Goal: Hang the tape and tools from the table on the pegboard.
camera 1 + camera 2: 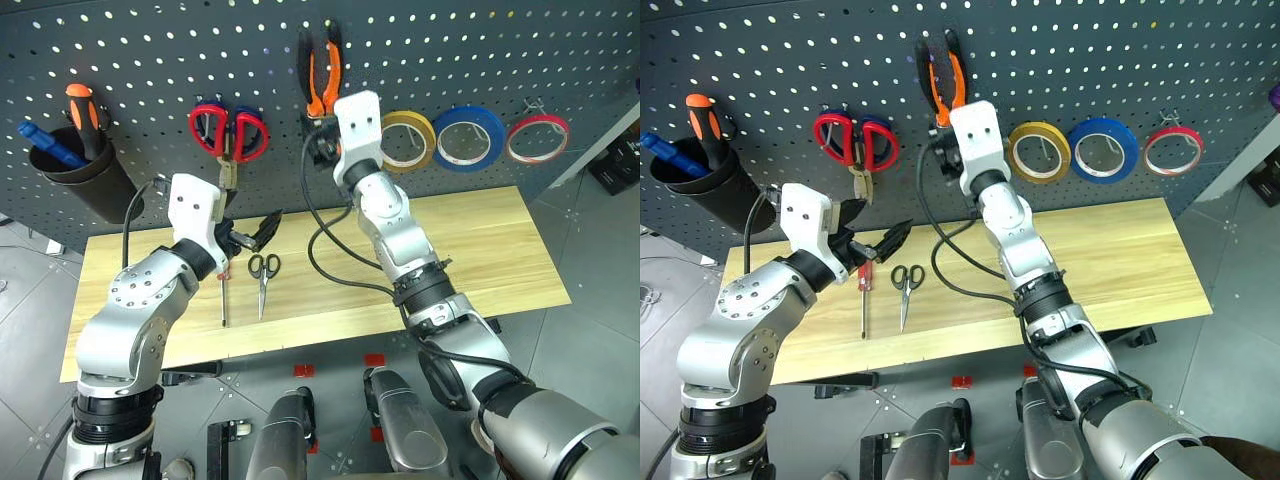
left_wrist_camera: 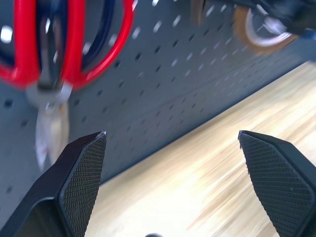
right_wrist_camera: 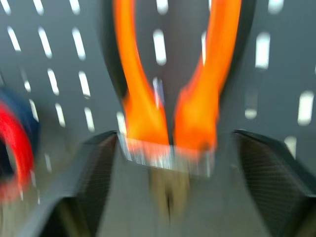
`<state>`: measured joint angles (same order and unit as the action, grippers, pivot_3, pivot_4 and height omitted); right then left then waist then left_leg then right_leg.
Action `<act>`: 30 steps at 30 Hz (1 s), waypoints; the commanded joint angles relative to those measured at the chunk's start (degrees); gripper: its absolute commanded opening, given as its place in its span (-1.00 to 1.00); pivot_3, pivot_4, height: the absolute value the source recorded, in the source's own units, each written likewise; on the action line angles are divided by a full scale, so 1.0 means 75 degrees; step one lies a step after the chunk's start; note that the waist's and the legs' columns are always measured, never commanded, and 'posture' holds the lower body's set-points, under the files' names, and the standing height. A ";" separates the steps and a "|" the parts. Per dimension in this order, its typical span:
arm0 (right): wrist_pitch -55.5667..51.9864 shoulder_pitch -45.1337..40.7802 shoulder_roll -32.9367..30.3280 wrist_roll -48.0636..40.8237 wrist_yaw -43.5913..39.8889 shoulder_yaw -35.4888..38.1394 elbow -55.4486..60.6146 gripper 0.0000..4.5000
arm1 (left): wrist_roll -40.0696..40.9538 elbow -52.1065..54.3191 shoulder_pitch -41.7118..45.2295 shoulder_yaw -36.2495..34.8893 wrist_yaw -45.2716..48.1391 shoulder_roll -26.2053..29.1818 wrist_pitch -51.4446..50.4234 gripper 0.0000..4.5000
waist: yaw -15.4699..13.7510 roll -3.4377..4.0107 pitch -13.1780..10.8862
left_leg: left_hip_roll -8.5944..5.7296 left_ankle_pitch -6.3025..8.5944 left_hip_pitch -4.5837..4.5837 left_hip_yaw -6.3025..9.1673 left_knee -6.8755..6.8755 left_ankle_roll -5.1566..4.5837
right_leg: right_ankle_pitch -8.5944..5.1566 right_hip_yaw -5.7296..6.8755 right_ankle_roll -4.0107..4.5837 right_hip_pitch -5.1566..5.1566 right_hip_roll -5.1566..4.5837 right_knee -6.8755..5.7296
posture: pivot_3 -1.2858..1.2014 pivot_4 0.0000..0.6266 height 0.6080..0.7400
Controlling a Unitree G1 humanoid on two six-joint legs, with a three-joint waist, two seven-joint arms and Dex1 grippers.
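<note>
The orange-and-black pliers [image 1: 318, 85] hang handles-up on the dark pegboard [image 1: 150, 60]. My right gripper [image 1: 320, 130] is just under them, open, its fingers standing apart on either side of the pliers' head [image 3: 168, 158]. The blue tape [image 1: 468, 138] hangs on a hook to the right. On the wooden table [image 1: 470, 250] lie the small black scissors [image 1: 264, 268] and the red-handled screwdriver [image 1: 224, 295]. My left gripper [image 1: 255, 232] hovers open and empty just above and behind them, pointing at the board.
Large red-handled scissors [image 1: 228, 132] hang left of the pliers. A yellow roll [image 1: 408, 140] and a thin red roll [image 1: 538, 138] flank the blue tape. A black cup [image 1: 75, 170] with an orange-handled screwdriver is fixed at the board's left. A black cable [image 1: 330, 250] droops over the table.
</note>
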<state>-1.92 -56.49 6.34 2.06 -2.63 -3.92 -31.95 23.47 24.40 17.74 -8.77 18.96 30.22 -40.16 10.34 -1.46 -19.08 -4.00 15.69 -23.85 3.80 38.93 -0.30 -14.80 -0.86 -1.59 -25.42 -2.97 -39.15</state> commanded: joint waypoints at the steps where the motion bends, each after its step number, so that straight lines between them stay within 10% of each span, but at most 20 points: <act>1: -0.0689 0.0155 -0.0138 -0.0113 -0.0509 -0.0203 0.1332 0.98 | -0.0160 0.0190 -0.0023 0.0009 -0.0266 -0.0052 -0.0252 1.00 | -0.0008 0.0000 0.0000 | 0.0000 0.0000 0.0000 -0.0001 0.0000 0.0000 | 0.0000 0.0000 0.0000 -0.0001 0.0000 0.0001 | -0.17 0.05 1.00; 14: -0.6053 0.2703 -0.2723 -0.2756 -0.4144 -0.0831 0.7151 0.98 | -0.1002 -0.0480 -0.0348 0.1113 -0.1594 -0.0936 -0.2395 1.00 | -0.0127 -0.0002 -0.0001 | 0.0000 0.0021 -0.0003 0.0002 -0.0002 -0.0033 | 0.0000 0.0000 -0.0001 0.0004 0.0000 0.0011 | -0.20 0.11 1.00; 30: -0.7633 0.2704 -0.3720 -0.4063 -0.4891 -0.1377 0.7873 0.98 | -0.2041 -0.2687 0.0112 0.1021 -0.2801 -0.2213 -0.2600 1.00 | -0.0122 -0.0006 -0.0002 | 0.0009 0.0023 0.0001 -0.0002 0.0005 -0.0037 | 0.0007 0.0004 -0.0009 0.0012 0.0004 0.0009 | -0.24 0.10 1.00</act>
<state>-58.05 -35.17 -20.98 -26.72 -38.47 -13.56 24.28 9.76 5.23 17.80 -1.84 -1.84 13.21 -59.05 9.43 -1.51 -19.09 -3.94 15.87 -23.84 3.78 38.97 -0.58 -14.74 -0.82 -1.66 -25.33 -2.94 -39.08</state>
